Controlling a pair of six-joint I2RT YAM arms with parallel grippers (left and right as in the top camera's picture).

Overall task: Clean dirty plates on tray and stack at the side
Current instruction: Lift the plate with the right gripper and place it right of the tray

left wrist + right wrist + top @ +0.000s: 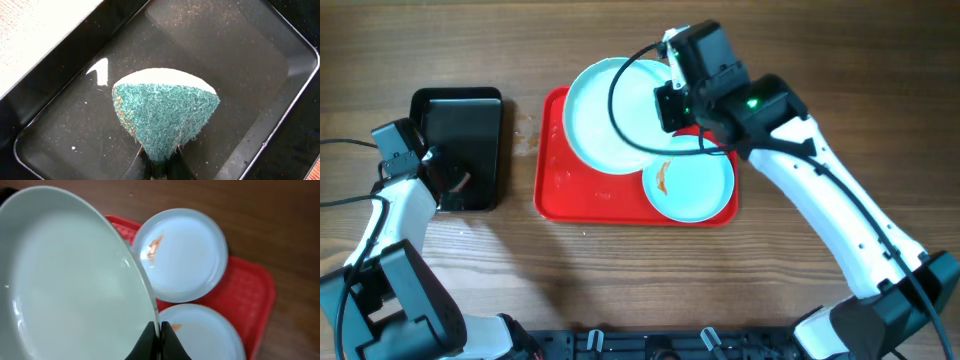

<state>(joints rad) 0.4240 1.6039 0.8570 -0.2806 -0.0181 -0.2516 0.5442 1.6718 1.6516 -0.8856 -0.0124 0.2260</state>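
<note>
- Right claw (160, 330): clamped on rim of pale-blue glossy round plate (70, 280), held above large red plastic tray (580, 190); on the move, face tilted.
- Left claw (159, 167): pinched on green scouring sponge (165, 117), small black glossy tray (260, 65) beneath.
- Plates, three: one gripped; far plate (182, 255) ahead, near plate (200, 335) beside the claw, both orange-smeared.
- Trays, two; sponge, one.
</note>
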